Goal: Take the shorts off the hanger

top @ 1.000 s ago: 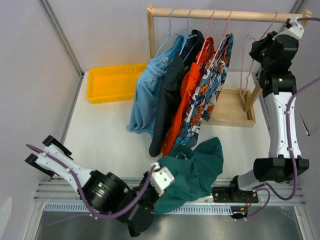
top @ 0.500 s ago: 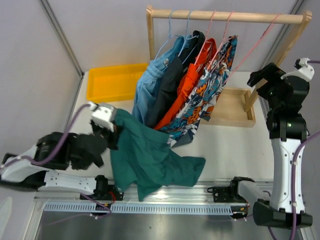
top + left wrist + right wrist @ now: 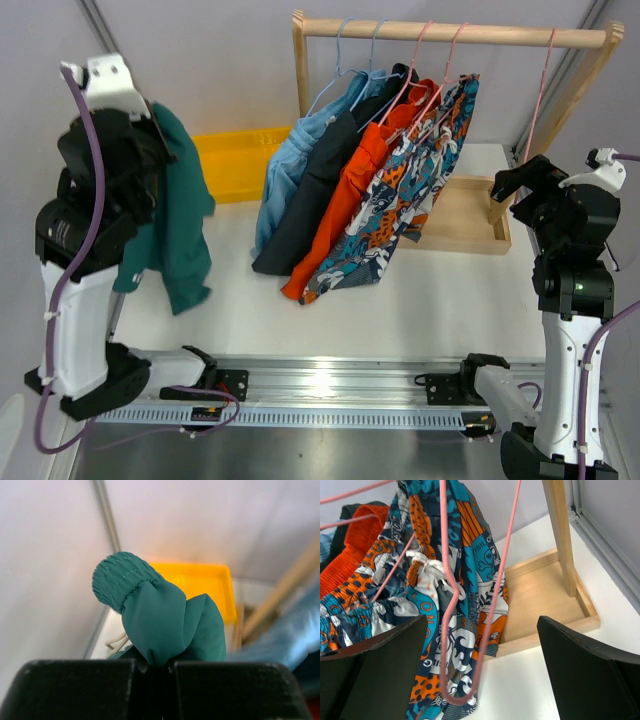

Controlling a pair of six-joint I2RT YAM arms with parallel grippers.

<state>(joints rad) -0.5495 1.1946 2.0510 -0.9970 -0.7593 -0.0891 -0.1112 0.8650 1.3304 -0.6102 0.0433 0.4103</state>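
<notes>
Transfer step: left gripper (image 3: 167, 666) clamps the dark green shorts (image 3: 175, 215) aloft at nine o'clock; next, carry them over the yellow bin (image 3: 235, 150) and let go. Right gripper (image 3: 482, 622) gapes empty before the patterned shorts (image 3: 470, 545).

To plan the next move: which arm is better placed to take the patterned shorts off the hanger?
Right. The right gripper is open, facing the patterned shorts; the left gripper is shut on the green shorts.
</notes>
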